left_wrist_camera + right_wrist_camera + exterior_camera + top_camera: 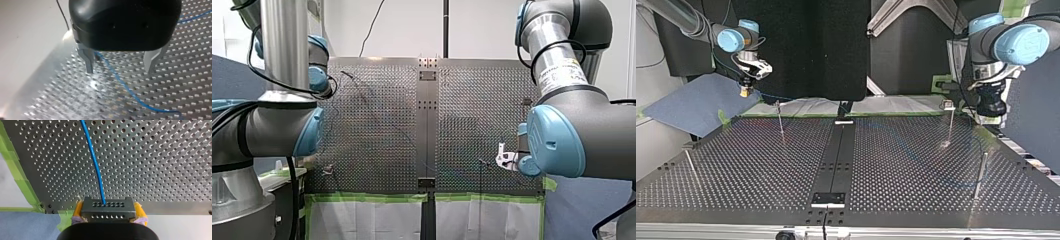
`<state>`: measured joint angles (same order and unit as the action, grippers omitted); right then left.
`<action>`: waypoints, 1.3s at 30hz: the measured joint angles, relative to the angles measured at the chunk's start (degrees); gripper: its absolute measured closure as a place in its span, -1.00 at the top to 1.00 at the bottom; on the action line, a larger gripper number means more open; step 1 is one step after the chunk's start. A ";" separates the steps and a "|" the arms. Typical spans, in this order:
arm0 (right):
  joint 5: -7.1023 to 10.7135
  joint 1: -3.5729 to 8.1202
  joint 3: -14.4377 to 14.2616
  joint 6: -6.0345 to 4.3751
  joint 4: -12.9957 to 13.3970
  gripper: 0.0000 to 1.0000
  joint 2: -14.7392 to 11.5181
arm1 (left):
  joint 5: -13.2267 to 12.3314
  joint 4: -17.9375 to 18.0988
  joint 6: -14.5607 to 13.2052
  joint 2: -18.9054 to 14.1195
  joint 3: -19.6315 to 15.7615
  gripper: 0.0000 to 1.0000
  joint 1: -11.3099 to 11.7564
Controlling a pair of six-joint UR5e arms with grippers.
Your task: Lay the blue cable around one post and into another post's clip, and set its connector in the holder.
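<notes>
While gripping the connector point(106, 206), right hand point(107, 215) hovers.

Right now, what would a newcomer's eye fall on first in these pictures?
The blue cable stands out most, running over the perforated table into a dark connector pinched between the yellow pads of my right arm's jaws. In the left wrist view my left arm's jaws stand open above the same cable. Thin posts rise from the table in the top view.
</notes>
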<state>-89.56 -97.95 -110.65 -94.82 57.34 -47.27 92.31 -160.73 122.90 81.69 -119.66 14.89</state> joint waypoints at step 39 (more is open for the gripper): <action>-0.19 0.21 0.42 -0.32 -1.40 -0.65 -0.02 | -0.87 -19.65 -9.79 -11.68 19.64 1.00 -2.37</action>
<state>-89.75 -97.75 -110.23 -95.13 55.94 -47.29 91.44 -180.39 113.11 70.01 -100.01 12.51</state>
